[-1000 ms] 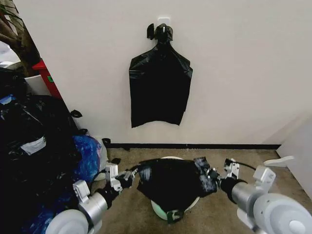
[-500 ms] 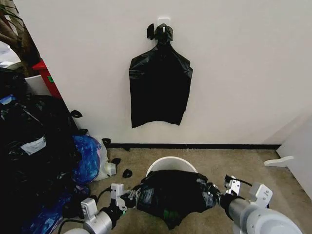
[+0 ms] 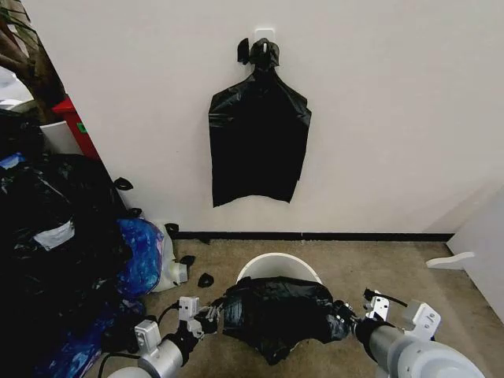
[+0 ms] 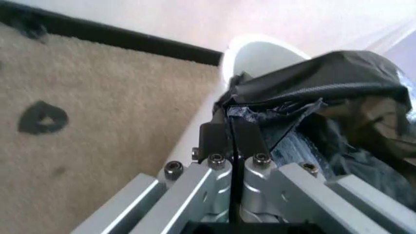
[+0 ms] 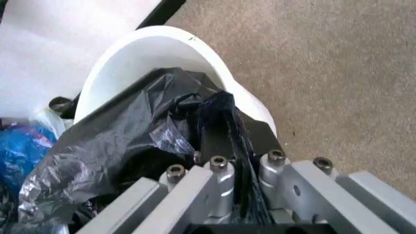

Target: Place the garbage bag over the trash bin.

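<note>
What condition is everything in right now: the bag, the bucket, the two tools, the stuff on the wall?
garbage bag: stretched between both tools, draped over the bin's near side, far part of the opening uncovered.
trash bin: upright on the carpet, no lid, far rim bare.
left tool: shut on the garbage bag's edge.
right tool: shut on the garbage bag's other edge.
bunch of black bags: hanging flat from a wall hook, knotted at the top.

Glossy crinkled plastic garbage bag (image 3: 276, 315), smooth white plastic trash bin (image 3: 277, 264), rough carpet (image 3: 378, 268).

Carpeted indoor corner: bare white wall (image 3: 394, 118), heaped rubbish bags (image 3: 55, 236)
</note>
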{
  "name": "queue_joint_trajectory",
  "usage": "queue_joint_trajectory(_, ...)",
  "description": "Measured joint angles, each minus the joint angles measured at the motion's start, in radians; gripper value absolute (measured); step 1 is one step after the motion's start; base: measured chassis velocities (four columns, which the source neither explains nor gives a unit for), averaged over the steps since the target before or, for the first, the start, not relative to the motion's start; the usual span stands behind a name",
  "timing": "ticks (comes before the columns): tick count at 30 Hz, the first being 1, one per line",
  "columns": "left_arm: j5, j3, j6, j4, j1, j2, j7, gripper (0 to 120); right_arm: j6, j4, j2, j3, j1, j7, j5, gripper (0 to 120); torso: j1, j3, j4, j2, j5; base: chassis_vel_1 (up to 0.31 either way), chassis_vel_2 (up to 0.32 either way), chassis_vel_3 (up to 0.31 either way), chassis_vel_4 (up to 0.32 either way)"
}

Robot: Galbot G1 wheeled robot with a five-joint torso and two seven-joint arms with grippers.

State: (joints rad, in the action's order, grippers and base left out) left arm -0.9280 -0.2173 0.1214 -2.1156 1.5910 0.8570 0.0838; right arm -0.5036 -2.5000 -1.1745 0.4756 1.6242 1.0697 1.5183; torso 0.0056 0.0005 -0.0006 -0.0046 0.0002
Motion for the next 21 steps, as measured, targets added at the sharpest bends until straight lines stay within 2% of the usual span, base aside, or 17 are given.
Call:
queue_joint_trajectory(12,0.008,0.01,-0.002,0.057,-0.065,-0.017,-0.03,0,-0.035,0.025,-0.007,0.021,0.037,-0.1,-0.046,0,0.0,0.0,0.0,0.0,0.0,0.0,0.0,0.0,0.0)
queue_joint_trajectory(21,0.091,0.02,-0.012,0.048,-0.021,-0.013,-0.038,0,-0.04,0.038,-0.02,0.007,0.051,-0.099,-0.058,0,0.0,0.0,0.0002,0.0,-0.0001,0.0,0.0,0.0,0.0)
